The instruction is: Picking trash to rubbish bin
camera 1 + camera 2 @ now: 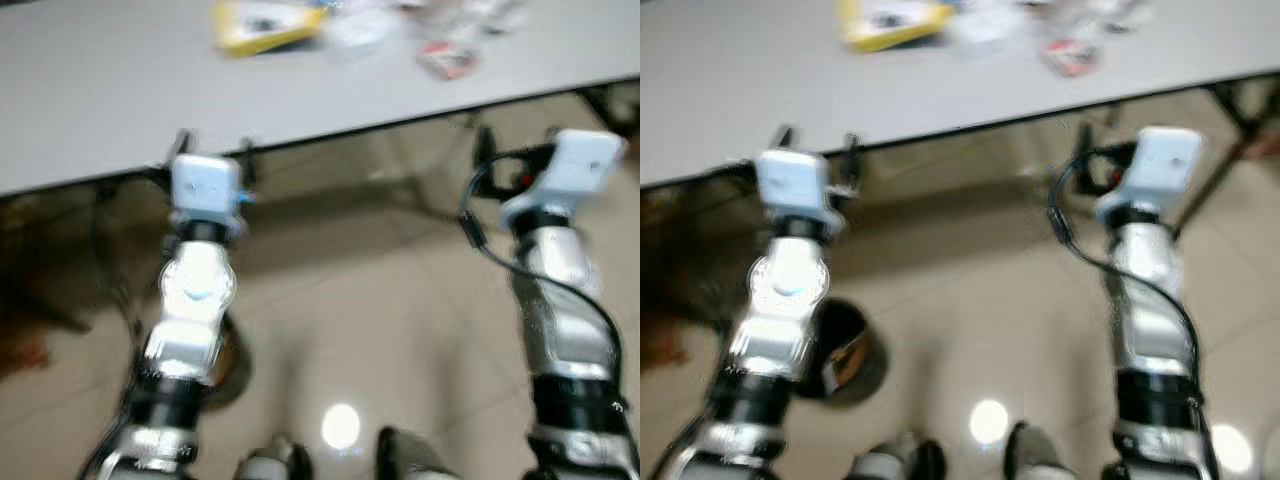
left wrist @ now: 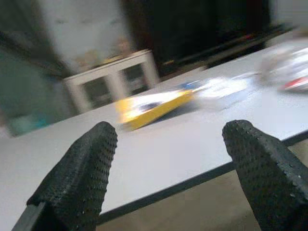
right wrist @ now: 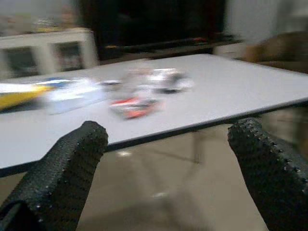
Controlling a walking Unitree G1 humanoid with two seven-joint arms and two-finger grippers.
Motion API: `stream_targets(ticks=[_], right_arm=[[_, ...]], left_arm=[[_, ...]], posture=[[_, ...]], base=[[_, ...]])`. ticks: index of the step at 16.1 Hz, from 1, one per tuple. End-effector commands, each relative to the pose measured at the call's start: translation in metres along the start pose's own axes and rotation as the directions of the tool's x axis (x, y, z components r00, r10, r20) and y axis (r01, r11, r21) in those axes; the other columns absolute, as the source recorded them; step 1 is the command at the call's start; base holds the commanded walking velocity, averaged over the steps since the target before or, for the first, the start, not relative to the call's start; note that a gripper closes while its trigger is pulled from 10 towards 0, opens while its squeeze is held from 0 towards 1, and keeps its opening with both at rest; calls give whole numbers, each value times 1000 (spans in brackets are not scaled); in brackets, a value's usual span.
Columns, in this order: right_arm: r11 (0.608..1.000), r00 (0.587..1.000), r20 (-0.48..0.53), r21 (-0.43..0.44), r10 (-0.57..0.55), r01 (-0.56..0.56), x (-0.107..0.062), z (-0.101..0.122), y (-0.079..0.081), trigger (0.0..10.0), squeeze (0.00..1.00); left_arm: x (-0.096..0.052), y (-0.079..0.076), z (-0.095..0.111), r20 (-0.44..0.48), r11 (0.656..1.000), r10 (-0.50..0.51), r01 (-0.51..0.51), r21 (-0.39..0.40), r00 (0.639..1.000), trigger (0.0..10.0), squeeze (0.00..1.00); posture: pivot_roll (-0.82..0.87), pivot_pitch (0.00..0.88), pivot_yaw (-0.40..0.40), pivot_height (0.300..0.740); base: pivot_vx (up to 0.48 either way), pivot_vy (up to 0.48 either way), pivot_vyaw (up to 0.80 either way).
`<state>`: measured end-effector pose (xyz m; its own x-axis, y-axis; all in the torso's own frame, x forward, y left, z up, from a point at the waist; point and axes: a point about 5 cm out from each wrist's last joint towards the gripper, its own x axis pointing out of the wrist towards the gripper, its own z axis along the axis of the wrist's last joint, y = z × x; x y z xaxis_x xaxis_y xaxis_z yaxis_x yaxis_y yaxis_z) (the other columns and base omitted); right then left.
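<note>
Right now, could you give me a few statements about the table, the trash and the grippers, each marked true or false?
1. The left gripper is open and holds nothing. True.
2. The yellow packet lies on the floor. False: it lies on the grey table.
3. The right gripper is shut on the red wrapper. False: it is open, short of the table edge.
4. A dark round bin stands on the floor by the left arm. True.
5. The trash sits at the table's near edge. False: it lies farther back.

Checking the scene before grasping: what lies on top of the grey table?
On the grey table lie a yellow flat packet, clear plastic wrappers and a red-and-white wrapper. Blur hides finer detail.
</note>
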<state>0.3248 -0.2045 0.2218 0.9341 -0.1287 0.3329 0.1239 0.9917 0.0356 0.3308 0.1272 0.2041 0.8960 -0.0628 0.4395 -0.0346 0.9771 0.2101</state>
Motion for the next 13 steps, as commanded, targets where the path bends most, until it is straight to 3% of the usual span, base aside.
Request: stream_targets(ticks=[1, 13], right_arm=[[1000, 1000, 6, 11, 15, -16, -1, 0, 7, 10000, 0], [1000, 1000, 7, 6, 1, -1, -1, -2, 7, 10000, 0]], left_arm=[[-2, 12, -2, -5, 999, 25, -24, 21, 1000, 10000, 0], [-2, 13, -1, 0, 1000, 19, -19, 25, 1000, 10000, 0]], posture=[[43, 251, 90, 740], [48, 250, 97, 740]], base=[[319, 0, 0], [321, 0, 0]])
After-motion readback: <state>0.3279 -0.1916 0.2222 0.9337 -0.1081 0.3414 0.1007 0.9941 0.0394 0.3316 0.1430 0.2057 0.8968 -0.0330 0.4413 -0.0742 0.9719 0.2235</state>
